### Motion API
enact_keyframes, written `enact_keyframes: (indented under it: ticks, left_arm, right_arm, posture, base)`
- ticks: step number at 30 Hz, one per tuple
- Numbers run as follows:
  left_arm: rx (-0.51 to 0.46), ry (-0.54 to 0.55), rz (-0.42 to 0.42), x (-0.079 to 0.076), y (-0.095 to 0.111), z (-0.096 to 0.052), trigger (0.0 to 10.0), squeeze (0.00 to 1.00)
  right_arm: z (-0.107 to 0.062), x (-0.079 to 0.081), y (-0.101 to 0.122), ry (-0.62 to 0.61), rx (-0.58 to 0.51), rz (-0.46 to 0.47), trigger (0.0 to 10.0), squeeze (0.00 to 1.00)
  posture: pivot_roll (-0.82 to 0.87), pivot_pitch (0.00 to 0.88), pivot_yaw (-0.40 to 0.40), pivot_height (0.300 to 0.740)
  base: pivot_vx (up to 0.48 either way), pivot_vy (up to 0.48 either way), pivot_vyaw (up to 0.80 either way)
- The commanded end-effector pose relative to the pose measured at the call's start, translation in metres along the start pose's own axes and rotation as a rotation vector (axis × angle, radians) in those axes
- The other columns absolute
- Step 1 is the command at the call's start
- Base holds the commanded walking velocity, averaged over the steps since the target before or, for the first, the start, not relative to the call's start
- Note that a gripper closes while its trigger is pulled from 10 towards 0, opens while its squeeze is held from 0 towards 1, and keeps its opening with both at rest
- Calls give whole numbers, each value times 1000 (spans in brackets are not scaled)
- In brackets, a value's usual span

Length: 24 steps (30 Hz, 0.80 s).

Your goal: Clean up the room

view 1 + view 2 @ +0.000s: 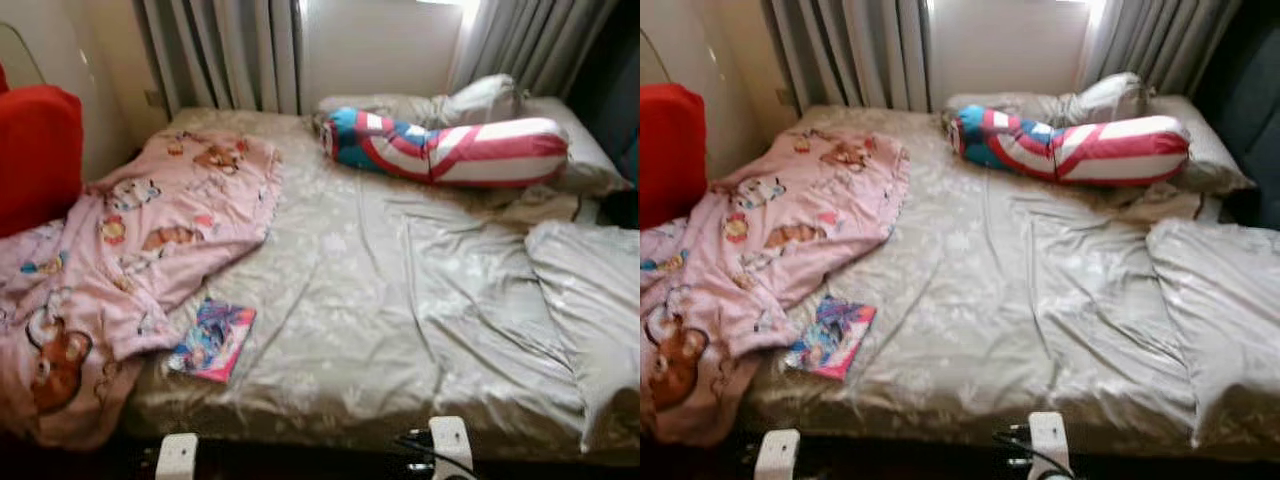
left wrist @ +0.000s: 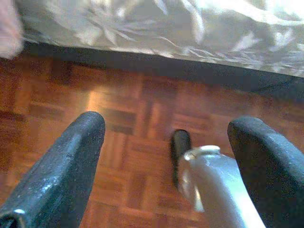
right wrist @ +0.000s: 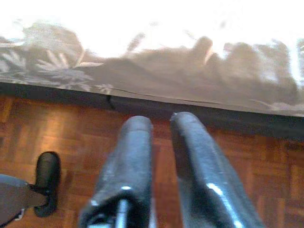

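The crumpled pink cartoon-print blanket [image 1: 130, 260] lies over the left side of the bed with the grey-beige leaf-patterned sheet [image 1: 380, 300], one end spilling over the edge, and a thin colourful picture book [image 1: 212, 340] lies just beside it near the foot. The left gripper [image 2: 166, 156] hangs wide apart above the wooden parquet floor [image 2: 133, 156]; the right gripper [image 3: 159, 156] hangs nearly closed, empty. Dragging the blanket could sweep the book overboard (it sits close to the edge).

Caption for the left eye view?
Unmade bed with pink blanket, book and striped bolster.
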<state>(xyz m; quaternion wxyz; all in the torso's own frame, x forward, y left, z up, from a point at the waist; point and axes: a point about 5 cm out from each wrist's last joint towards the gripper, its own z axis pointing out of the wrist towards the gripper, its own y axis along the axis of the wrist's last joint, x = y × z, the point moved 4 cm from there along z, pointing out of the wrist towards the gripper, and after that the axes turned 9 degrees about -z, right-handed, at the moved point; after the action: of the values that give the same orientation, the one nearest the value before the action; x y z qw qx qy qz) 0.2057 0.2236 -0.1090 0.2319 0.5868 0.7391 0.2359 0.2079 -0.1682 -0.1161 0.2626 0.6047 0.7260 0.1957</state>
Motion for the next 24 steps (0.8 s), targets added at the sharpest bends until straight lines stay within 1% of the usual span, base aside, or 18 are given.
enact_keyframes:
  ticks: [1, 11, 12, 13, 14, 15, 22, 23, 24]
  left_arm:
    - [24, -13, 0, -6, -7, 0, 10000, 0]
    - [25, -13, 2, -6, -8, 0, 10000, 0]
    - [25, -13, 2, -6, -8, 0, 10000, 0]
    - [25, -12, 1, -6, -8, 0, 10000, 0]
    - [26, -13, 2, -6, -8, 0, 10000, 0]
    - [25, -13, 2, -6, -8, 0, 10000, 0]
    - [25, -13, 1, -6, -7, 0, 10000, 0]
    - [25, -13, 2, -6, -7, 0, 10000, 0]
    - [24, -13, 2, -6, -7, 0, 10000, 0]
  right_arm:
    - [-2, -10, -9, -24, 22, 9, 10000, 1000]
    - [-2, -8, -10, -18, 26, 8, 10000, 1000]
    - [-2, -7, -10, -18, 28, 7, 10000, 961]
    - [-2, -5, -10, -16, 30, 7, 10000, 153]
    - [-2, -5, -10, -14, 30, 7, 10000, 153]
    - [-2, -4, -10, -14, 30, 7, 10000, 0]
    - [-2, -4, -10, -9, 31, 16, 10000, 0]
    - [-2, -5, -10, -7, 29, 23, 10000, 435]
    - [-2, -5, -9, -7, 28, 25, 10000, 988]
  posture:
    - [-14, 9, -15, 740]
    - [-12, 12, -15, 740]
    - [-12, 12, -15, 740]
    - [-12, 12, -15, 740]
    - [-12, 12, -15, 740]
    - [-11, 20, -16, 740]
    - [-10, 24, -16, 740]
    - [-10, 24, -16, 740]
    - [-9, 25, -16, 740]
  base:
    - [0, 368, 0]
    - [0, 359, 0]
    - [0, 360, 0]
    - [0, 360, 0]
    - [0, 360, 0]
    - [0, 356, 0]
    - [0, 357, 0]
    - [0, 360, 0]
    - [0, 356, 0]
